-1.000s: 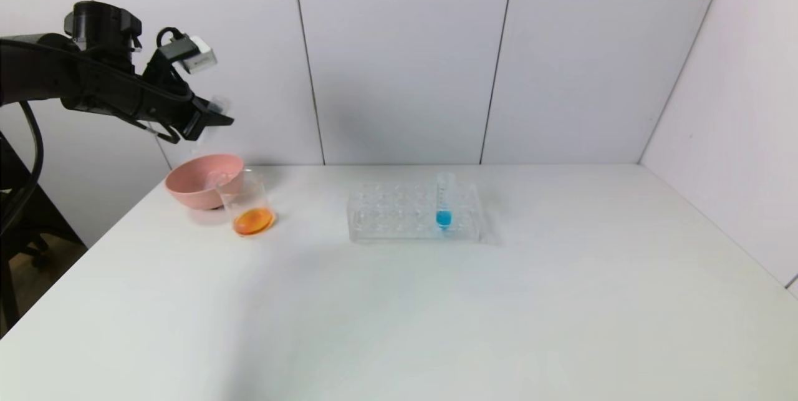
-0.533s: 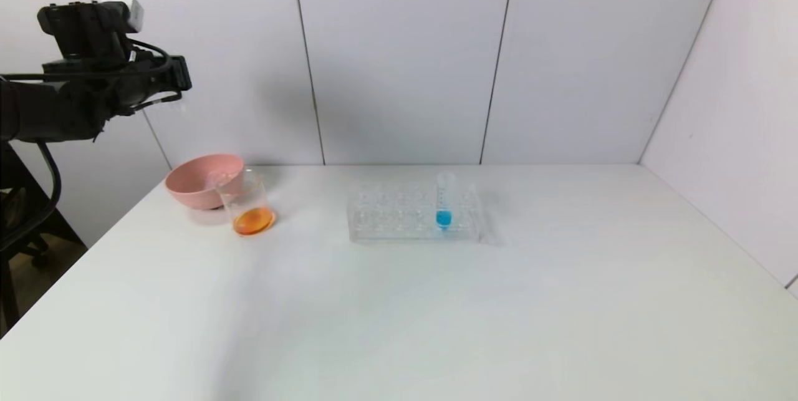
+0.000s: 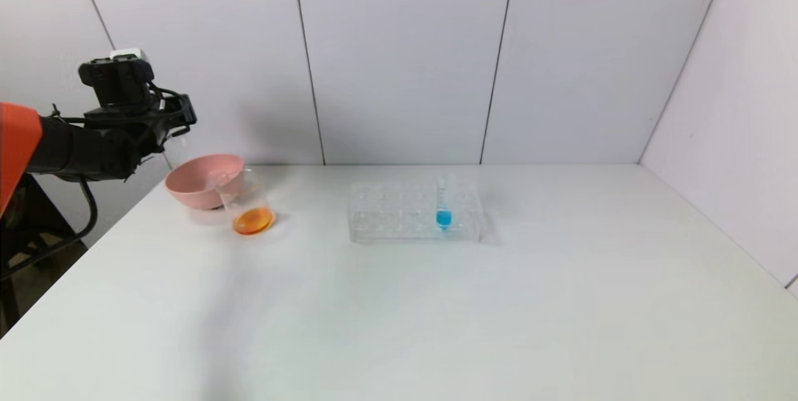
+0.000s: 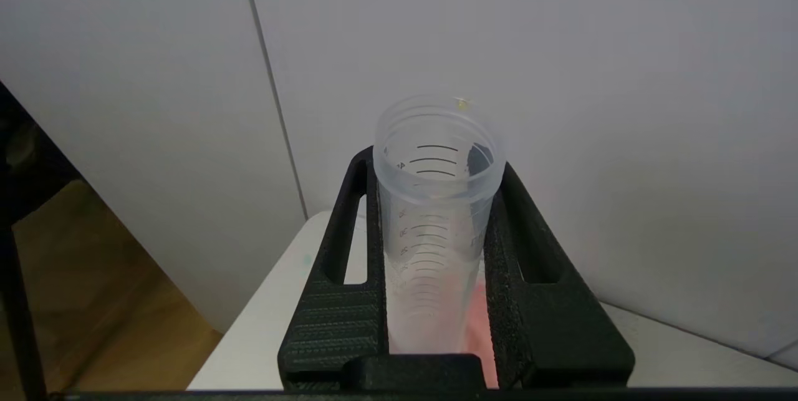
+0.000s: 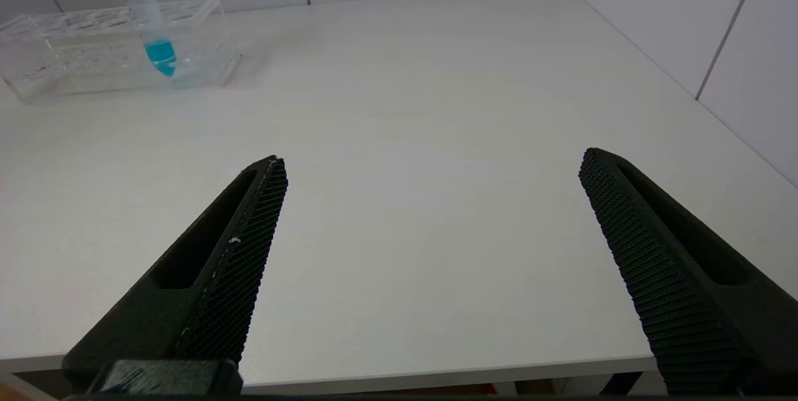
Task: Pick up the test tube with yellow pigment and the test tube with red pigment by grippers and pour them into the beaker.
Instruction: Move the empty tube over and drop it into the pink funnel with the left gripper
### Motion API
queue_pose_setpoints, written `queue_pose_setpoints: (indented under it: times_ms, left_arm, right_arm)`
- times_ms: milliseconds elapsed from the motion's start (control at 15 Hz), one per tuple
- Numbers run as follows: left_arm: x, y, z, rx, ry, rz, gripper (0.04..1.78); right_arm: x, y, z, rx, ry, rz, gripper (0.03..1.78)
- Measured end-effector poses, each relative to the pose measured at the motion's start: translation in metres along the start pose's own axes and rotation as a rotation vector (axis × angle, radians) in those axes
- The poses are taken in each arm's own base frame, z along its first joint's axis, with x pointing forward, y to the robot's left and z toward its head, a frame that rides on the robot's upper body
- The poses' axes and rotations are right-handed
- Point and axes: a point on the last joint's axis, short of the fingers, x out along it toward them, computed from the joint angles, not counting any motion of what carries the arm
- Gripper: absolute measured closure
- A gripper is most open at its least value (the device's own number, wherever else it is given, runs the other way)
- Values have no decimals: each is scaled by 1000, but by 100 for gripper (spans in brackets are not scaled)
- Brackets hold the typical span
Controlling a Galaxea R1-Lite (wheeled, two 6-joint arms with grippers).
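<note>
My left gripper (image 3: 179, 118) hangs in the air above and to the left of the pink bowl, shut on a clear graduated test tube (image 4: 430, 226). In the left wrist view the gripper (image 4: 433, 164) clamps the tube upright, mouth up. No liquid shows inside it, only a tiny yellow speck on its rim. I cannot tell whether it is the yellow or the red tube. The beaker (image 3: 246, 201) stands in front of the bowl with orange liquid (image 3: 253, 221) at its bottom. My right gripper (image 5: 430, 164) is open over the table's near edge.
The pink bowl (image 3: 199, 183) sits at the back left, touching the beaker. A clear tube rack (image 3: 399, 214) at mid-table holds one blue-liquid tube (image 3: 444, 201). The same rack (image 5: 93, 45) and blue tube (image 5: 149, 20) appear in the right wrist view. White walls close the back and right.
My left gripper pulled back to the left from above the bowl and beaker, turned the tube from tilted to upright, then came lower. Nothing on the table moved.
</note>
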Motion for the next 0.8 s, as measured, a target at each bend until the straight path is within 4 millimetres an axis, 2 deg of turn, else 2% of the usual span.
queue_pose_setpoints:
  times_ms: [400, 800]
  left_arm:
    - [20, -2, -48, -32, 62, 6, 137]
    - [21, -6, -63, -35, 89, -2, 137]
  right_arm:
    - [0, 0, 0, 0, 0, 0, 10]
    - [0, 0, 0, 0, 0, 0, 10]
